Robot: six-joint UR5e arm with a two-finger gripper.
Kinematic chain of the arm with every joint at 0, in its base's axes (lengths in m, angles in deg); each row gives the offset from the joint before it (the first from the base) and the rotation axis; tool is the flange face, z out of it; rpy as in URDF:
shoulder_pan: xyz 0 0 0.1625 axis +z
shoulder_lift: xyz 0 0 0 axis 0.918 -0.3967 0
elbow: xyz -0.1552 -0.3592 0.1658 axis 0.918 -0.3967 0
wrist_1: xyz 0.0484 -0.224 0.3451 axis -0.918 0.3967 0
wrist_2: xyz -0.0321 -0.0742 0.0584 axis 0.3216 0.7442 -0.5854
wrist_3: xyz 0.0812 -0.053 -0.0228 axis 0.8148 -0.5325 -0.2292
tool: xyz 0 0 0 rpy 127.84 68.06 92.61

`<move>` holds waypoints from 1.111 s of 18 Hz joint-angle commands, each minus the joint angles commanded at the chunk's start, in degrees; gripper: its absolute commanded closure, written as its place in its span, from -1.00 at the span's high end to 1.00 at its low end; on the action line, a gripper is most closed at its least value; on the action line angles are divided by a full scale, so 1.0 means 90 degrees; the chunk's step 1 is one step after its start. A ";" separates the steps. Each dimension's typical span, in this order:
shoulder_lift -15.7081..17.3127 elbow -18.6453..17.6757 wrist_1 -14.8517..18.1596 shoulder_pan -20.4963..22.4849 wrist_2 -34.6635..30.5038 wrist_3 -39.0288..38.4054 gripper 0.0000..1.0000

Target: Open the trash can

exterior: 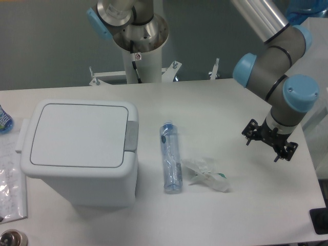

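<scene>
A white trash can (79,154) is sitting with its flat lid (78,134) closed on the left half of the white surface (215,210), its grey push-button (131,136) facing right toward the middle. Just right of the bin, a clear plastic bottle with a blue cap (170,158) is lying on its side, running from back to front, and a crumpled clear wrapper (207,176) is resting just beside the bottle's lower end. Well apart from the bin, at the far right of the surface, the robot's hand (270,140) is hanging at the end of the grey arm with blue joint caps (277,72). The hand is touching nothing and holding nothing; its dark fingers are showing too small and dim to tell how far apart they are standing. At the left edge, a plastic bag with printed paper (11,177) is lying beside the bin. Behind the surface, the arm's white pedestal (141,61) is rising against a grey wall (46,41).
</scene>
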 joint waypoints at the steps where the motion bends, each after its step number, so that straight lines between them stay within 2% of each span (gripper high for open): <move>1: 0.0000 0.0000 0.0000 0.0000 0.0000 0.0000 1.00; 9: 0.0029 0.0039 0.0020 -0.0068 0.0213 -0.0262 1.00; 12: 0.0370 0.0039 0.0029 -0.0117 0.0633 -0.0731 1.00; 20: 0.0703 0.0214 0.0029 -0.0663 0.1337 -0.1952 1.00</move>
